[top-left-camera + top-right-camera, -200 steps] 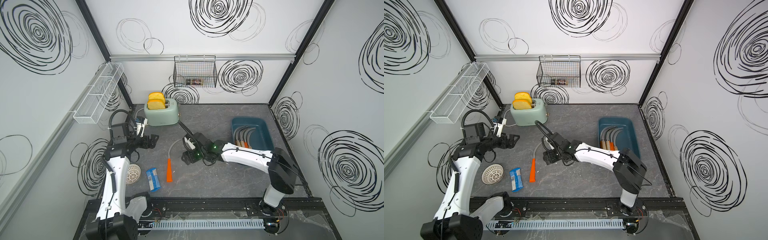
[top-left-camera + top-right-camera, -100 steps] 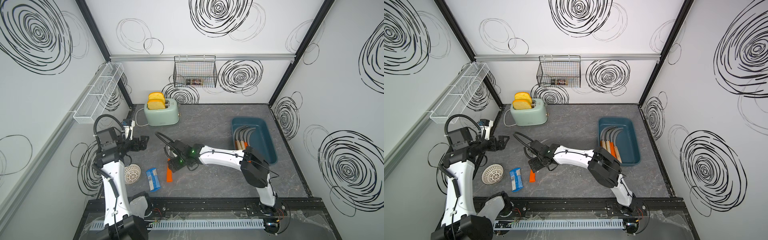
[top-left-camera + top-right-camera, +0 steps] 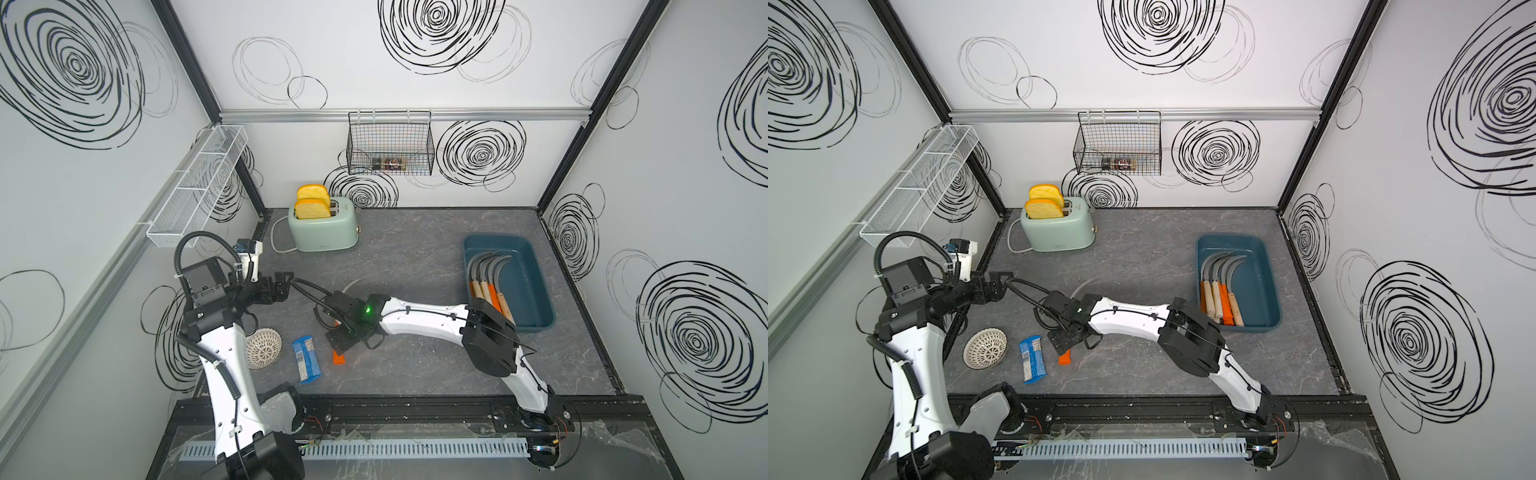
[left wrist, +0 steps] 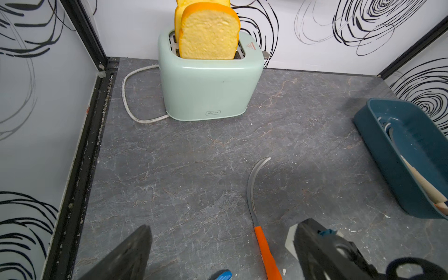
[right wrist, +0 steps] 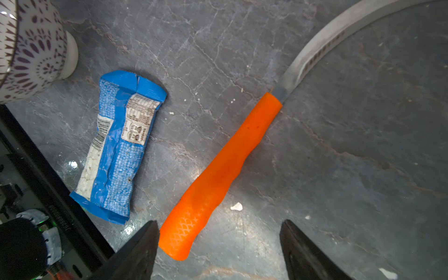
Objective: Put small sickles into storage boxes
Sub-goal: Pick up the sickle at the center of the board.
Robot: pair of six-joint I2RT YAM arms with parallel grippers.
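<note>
While tub (image 3: 1231,238) holds five sickles (image 3: 1219,297), another sickle (image 5: 218,174) lies below right gripper (image 5: 219,222), jaws spread; left gripper (image 4: 226,223) likewise.

No text legible: toaster badge (image 4: 212,113), blue wrapper (image 5: 116,145) print too small.

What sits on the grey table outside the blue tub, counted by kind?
orange-handled sickle: 1
blue snack packet: 1
patterned bowl: 1
mint toaster: 1
Total: 4
</note>
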